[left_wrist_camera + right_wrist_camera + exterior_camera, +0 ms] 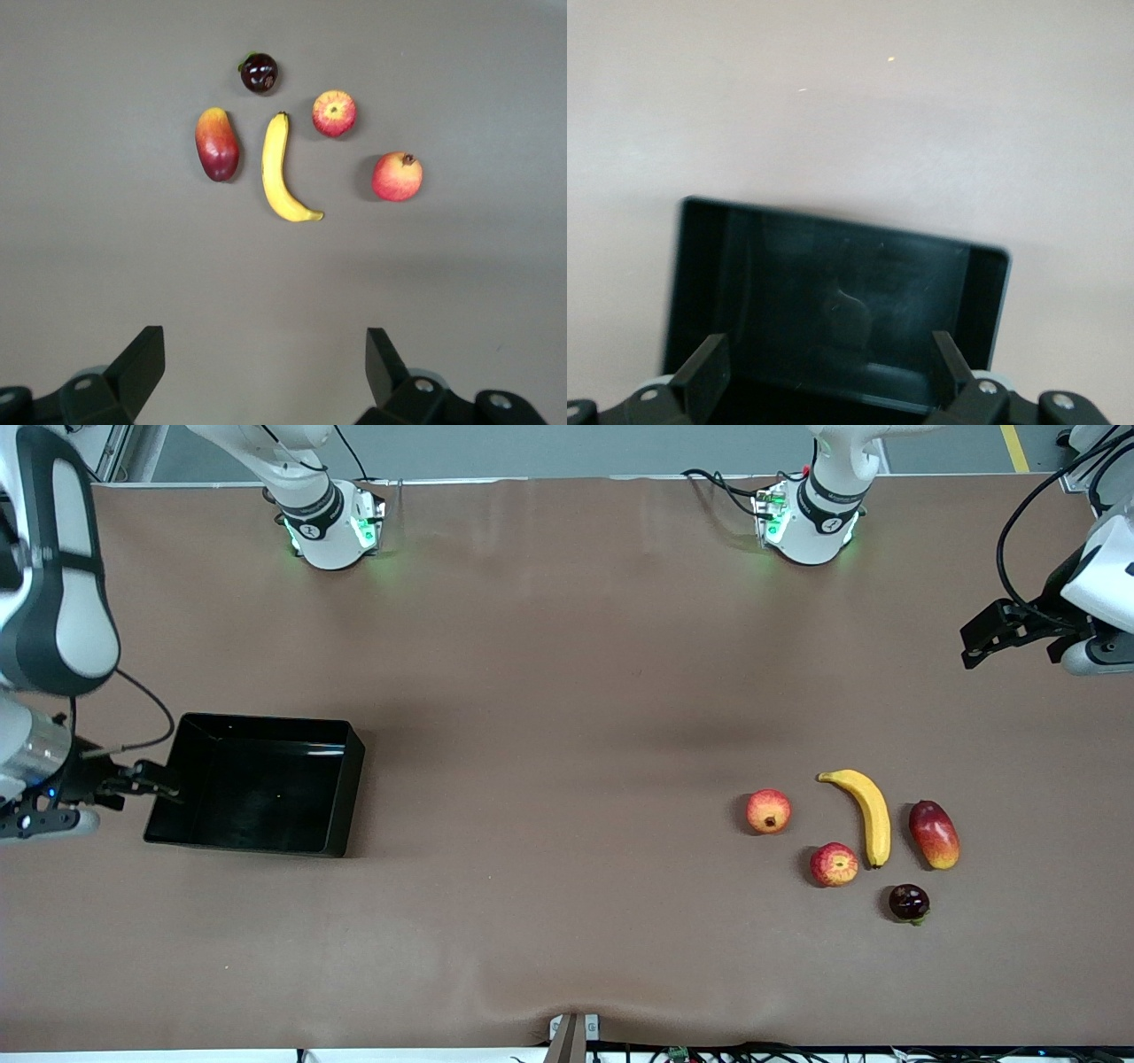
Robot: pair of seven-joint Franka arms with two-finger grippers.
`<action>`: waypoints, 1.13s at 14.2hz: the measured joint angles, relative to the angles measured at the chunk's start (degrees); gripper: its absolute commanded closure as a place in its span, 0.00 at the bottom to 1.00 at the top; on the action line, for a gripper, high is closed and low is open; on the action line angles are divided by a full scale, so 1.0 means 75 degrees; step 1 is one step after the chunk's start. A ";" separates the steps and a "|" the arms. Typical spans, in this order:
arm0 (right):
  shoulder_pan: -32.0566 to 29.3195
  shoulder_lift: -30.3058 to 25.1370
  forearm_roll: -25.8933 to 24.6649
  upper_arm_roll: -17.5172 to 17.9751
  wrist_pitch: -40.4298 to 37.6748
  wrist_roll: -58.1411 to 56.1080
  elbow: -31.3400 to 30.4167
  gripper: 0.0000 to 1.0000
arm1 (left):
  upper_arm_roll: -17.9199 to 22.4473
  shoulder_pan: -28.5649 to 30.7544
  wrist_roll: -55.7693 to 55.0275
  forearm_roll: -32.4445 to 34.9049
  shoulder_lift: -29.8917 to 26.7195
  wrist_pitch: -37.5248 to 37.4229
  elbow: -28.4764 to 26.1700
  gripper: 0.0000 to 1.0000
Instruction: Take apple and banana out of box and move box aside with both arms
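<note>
The black box (pixel 257 784) lies empty toward the right arm's end of the table. My right gripper (pixel 166 786) is high above the box, open, its fingers (pixel 707 365) spread wide and holding nothing. The banana (pixel 864 810) and the apple (pixel 834 864) lie among other fruit toward the left arm's end, the apple nearer the front camera. My left gripper (pixel 973 646) hangs open and empty over bare table by that end. Its wrist view shows the banana (pixel 282 168) and the apple (pixel 334 113) well clear of its fingertips (pixel 146 354).
Beside the banana lie an orange-red crowned fruit (pixel 768 811), a red-yellow mango (pixel 934 834) and a small dark round fruit (pixel 909 903). Both arm bases (pixel 332 522) stand along the table's edge farthest from the front camera. A brown cloth (pixel 567 691) covers the table.
</note>
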 measured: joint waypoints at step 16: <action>0.0767 -0.2391 -0.0207 -0.0636 -0.3283 0.1553 0.0285 0.00 | -0.0069 -0.0040 0.0003 -0.0346 -0.0245 -0.0224 0.0076 0.00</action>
